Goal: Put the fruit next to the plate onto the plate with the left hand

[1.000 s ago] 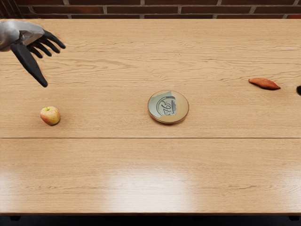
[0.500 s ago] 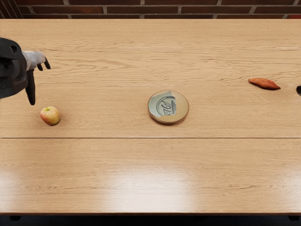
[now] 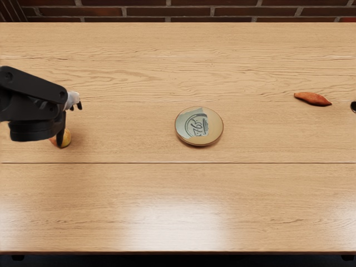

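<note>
Where the left arm (image 3: pixel 33 108) crosses the counter (image 3: pixel 178 194), the apple (image 3: pixel 65 139) peeks out beneath it, just nearer than the fingers (image 3: pixel 79 105) of the left hand (image 3: pixel 70 99), whose opening cannot be told. The plate (image 3: pixel 199 126) lies well to their right, apart from the apple.
</note>
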Motion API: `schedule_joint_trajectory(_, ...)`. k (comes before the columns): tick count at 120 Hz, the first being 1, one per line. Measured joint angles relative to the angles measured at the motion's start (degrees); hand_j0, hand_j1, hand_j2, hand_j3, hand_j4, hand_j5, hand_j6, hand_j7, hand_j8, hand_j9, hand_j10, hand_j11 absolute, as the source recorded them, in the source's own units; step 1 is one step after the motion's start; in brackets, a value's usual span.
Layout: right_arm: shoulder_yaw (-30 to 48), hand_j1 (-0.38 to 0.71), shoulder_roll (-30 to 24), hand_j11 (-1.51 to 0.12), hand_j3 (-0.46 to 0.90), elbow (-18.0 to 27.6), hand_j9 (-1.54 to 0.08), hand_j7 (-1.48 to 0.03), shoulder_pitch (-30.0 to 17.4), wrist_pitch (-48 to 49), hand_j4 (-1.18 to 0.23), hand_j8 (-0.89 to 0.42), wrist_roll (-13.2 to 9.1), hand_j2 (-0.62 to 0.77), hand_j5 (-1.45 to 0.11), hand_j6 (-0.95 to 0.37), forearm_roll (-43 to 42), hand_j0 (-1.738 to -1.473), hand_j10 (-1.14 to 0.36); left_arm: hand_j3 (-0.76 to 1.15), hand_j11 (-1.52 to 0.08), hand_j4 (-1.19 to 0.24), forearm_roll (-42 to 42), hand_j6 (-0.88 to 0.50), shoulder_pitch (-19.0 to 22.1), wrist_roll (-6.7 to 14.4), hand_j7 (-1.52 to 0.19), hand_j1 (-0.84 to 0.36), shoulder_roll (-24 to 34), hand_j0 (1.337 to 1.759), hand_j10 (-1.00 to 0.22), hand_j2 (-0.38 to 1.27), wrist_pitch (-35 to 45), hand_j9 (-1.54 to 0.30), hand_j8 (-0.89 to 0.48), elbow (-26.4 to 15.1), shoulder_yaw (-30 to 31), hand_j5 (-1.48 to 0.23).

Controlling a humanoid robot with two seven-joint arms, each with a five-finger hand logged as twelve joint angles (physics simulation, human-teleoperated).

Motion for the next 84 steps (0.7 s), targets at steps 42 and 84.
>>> schedule_joint_trajectory(42, 0.0, -0.31, 0.0, -0.05, 0.00, 0.0, -0.05, -0.05, 0.0, 0.0, -0.03, -0.03, 0.0, -0.01, -0.05, -0.03, 0.0, -1.658, -0.03, 0.00, -0.32, -0.25, 0.9, -0.25, 1.4, -1.8, -0.32, 0.05, -0.9, 1.658, -0.25, 0.05, 8.3, -0.32, -0.25, -0.6, 0.5, -0.32)
schedule_joint_trajectory(84, 0.0, -0.31, 0.0, -0.05, 0.00, 0.0, -0.05, -0.05, 0.0, 0.0, -0.03, -0.03, 0.0, -0.01, -0.05, -0.03, 0.0, -1.658, -0.03, 0.00, -0.32, -0.25, 0.1, -0.25, 3.1, -8.4, -0.32, 0.05, 2.0, 1.658, -0.25, 0.05, 11.0, -0.32, -0.25, -3.9, 3.0, -0.32)
